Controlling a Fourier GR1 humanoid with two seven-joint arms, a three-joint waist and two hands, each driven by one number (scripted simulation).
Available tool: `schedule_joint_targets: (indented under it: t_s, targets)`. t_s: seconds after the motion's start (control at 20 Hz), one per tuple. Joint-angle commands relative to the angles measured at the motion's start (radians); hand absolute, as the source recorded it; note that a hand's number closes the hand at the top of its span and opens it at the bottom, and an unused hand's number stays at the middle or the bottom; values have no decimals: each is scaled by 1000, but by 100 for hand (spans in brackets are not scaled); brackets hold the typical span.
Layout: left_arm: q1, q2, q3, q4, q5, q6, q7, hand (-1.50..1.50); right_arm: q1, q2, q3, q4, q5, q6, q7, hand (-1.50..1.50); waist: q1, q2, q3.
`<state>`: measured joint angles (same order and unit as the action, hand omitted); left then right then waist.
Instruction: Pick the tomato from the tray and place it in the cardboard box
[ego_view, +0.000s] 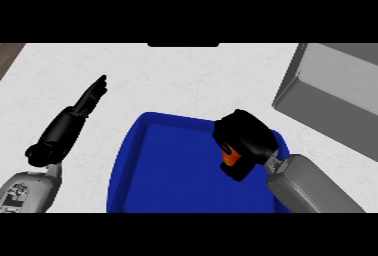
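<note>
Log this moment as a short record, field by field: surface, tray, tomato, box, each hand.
surface: pale counter
tray: blue tray, centre, near the lower edge
tomato: only a small orange-red patch of the tomato shows under the right hand, over the tray's right side
box: grey box at the right edge, apart from the tray; inside partly visible
right hand: right hand with fingers curled round the tomato
left hand: left hand open, fingers straight, over the counter left of the tray, holding nothing

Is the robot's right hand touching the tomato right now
Touching. In the head view the right hand is curled round the tomato, which shows only as an orange-red patch between its fingers, over the blue tray.
</note>
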<state>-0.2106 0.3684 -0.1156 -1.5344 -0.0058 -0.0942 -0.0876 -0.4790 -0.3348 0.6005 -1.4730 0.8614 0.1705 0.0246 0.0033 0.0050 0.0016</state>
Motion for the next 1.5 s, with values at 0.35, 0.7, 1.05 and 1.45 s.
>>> schedule_joint_targets:
  t_s: [0.35,0.7,1.05,1.45]
  targets:
    - [-68,-20,38,44,-3,-16,45,0,-51,-125,-289,-253,-127,43,-88,150,-18,-8,-2]
    - [-37,-31,24,-1,-20,-8,37,0,-99,-86,-579,-139,-235,-13,116,150,-6,-6,-1]
    - [-36,-12,49,19,-18,-53,6,0,-316,-174,-744,178,-251,-7,95,150,14,0,-2]
    - [-58,-56,23,29,-54,-40,17,0,-428,-343,-746,573,-153,3,-137,150,24,7,-1]
